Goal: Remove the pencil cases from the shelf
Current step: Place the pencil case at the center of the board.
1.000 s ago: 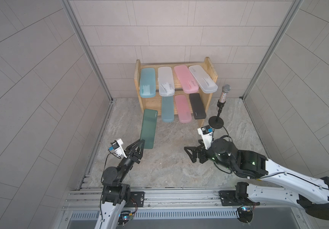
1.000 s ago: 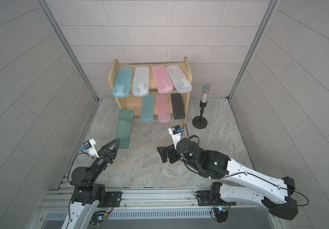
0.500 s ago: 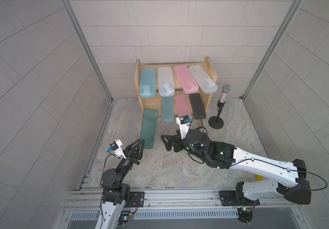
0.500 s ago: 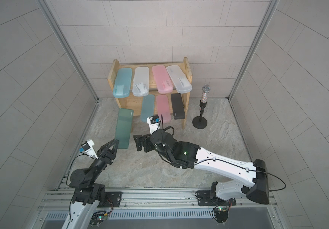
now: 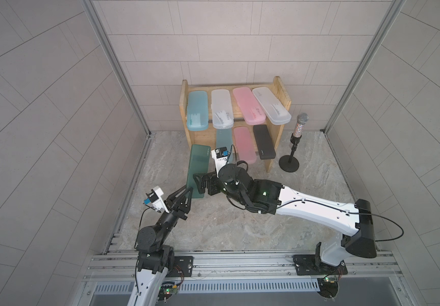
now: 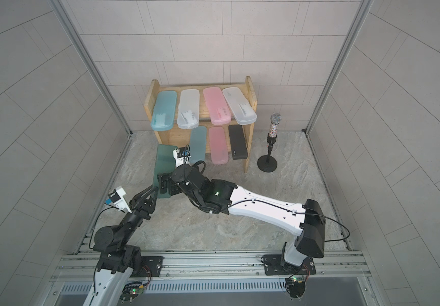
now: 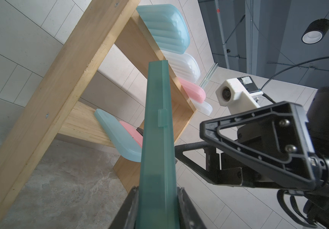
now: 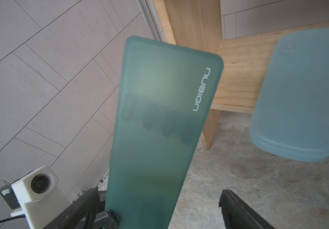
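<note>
A dark green pencil case [image 5: 199, 164] [image 6: 164, 161] hangs off the shelf, in front of its left side. My left gripper [image 5: 188, 189] [image 7: 157, 190] is shut on its near end. My right gripper [image 5: 199, 184] [image 8: 158, 193] is open, its fingers on either side of the same case [image 8: 159, 119] just beyond the left one, apart from it. The pine shelf [image 5: 280, 90] [image 6: 250, 90] carries several pencil cases. On top lie a light blue one [image 5: 197, 110], a frosted white one [image 5: 221, 111], a pink one [image 5: 248, 108] and a white one [image 5: 272, 108]. Below lie a light blue one [image 5: 224, 140], a pink one [image 5: 244, 144] and a black one [image 5: 264, 144].
A glittery microphone [image 5: 299, 127] on a black stand rises just right of the shelf. Tiled walls close in the marbled floor [image 5: 240, 225] on three sides. My right arm [image 5: 306, 206] stretches across the middle of the floor.
My right arm has swung left from near the microphone stand to the green case, jaws still open. The left gripper has kept hold of the case and barely moved.
</note>
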